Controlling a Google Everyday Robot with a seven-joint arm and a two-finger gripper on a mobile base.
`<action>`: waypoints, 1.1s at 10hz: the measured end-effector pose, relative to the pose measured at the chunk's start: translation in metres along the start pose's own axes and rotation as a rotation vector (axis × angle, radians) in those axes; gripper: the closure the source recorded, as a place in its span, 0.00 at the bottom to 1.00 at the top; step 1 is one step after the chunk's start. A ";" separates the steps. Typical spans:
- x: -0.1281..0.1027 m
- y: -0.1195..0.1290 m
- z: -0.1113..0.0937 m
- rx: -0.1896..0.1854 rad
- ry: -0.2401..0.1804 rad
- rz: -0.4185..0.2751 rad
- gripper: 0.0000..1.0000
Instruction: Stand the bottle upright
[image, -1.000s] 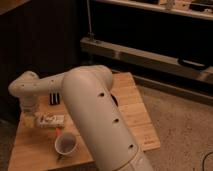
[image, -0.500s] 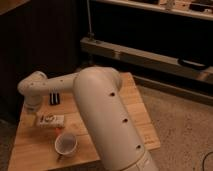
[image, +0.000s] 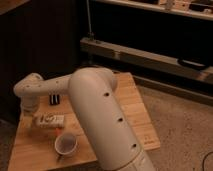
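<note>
- Two things show over the last second: the arm has swung lower across the left of the table (image: 132, 100), while the bottle (image: 50, 120) lies on its side exactly where it was, between the cup (image: 65, 144) and the black object (image: 55, 99).
- That suggests the approach is under way, with no lift begun.
- The thick link rises from the near right and the forearm reaches left. The wrist bends down so the gripper (image: 32, 107) hangs just beside the bottle's left end. Whether it is wide or narrow, I cannot tell.
</note>
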 end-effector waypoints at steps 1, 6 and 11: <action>0.002 -0.003 -0.001 -0.006 -0.031 0.007 0.35; -0.008 -0.006 0.005 -0.022 -0.060 -0.006 0.35; 0.004 -0.010 0.021 -0.020 -0.007 -0.002 0.35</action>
